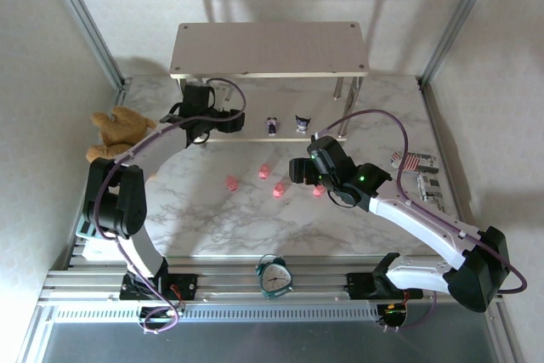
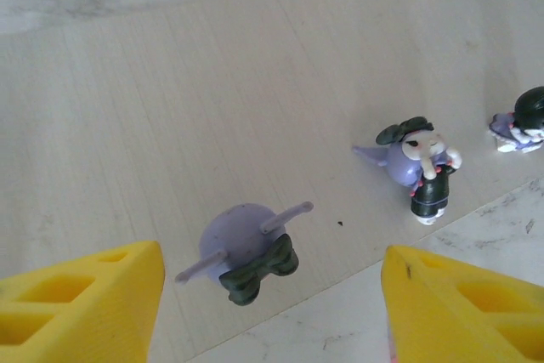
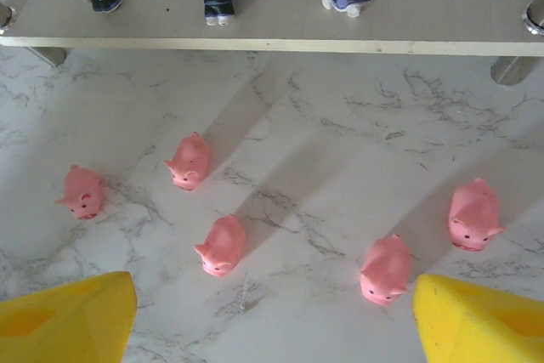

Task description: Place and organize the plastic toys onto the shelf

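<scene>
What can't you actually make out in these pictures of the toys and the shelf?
Top view: the left gripper covers the leftmost purple figurine.
Left wrist view: the rightmost purple figurine is cut off by the right edge.
Right wrist view: the top edge crops the figurines' heads.
Top view: the striped item is too small to identify.
</scene>
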{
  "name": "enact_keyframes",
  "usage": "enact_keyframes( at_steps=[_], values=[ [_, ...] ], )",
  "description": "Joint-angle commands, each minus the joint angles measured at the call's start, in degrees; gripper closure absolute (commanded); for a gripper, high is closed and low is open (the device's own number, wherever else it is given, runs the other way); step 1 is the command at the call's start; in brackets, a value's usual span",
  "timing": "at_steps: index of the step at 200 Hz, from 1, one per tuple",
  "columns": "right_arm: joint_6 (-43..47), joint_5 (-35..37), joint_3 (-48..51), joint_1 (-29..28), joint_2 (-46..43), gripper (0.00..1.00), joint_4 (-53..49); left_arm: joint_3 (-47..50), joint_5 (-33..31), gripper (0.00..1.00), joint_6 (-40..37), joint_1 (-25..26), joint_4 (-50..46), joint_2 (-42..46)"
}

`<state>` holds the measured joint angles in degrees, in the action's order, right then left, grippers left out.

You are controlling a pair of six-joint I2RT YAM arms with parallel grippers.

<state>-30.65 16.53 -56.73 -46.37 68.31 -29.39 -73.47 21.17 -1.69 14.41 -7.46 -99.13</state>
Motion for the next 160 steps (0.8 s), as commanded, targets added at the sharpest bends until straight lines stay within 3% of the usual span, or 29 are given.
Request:
enact_keyframes(
  at_steps=[1,53,78,116,160],
  values=[
    [0.6,1.68,-0.89,0.38,-1.93,0.15,-0.94,1.29,-1.13,0.32,0.55,-0.49,1.4,3.64],
    [0.39,4.81,-0.05,1.72,-5.87,0.15,-6.24,6.23,-0.72,0.34,2.39,-0.29,2.09,10.29],
    [-0.98,7.15,0.85,2.75,-7.22,0.15,-10.91,13.49,-2.28,0.39,6.09,2.2,4.42,17.94],
    [-3.9,8.51,3.76,4.86,-7.17,0.17,-15.65,27.28,-16.01,0.41,14.53,13.3,7.76,31.44],
    [-3.65,9.03,5.91,7.2,-1.14,0.26,-13.63,40.06,-29.14,0.44,24.1,23.99,9.77,44.58]
  ],
)
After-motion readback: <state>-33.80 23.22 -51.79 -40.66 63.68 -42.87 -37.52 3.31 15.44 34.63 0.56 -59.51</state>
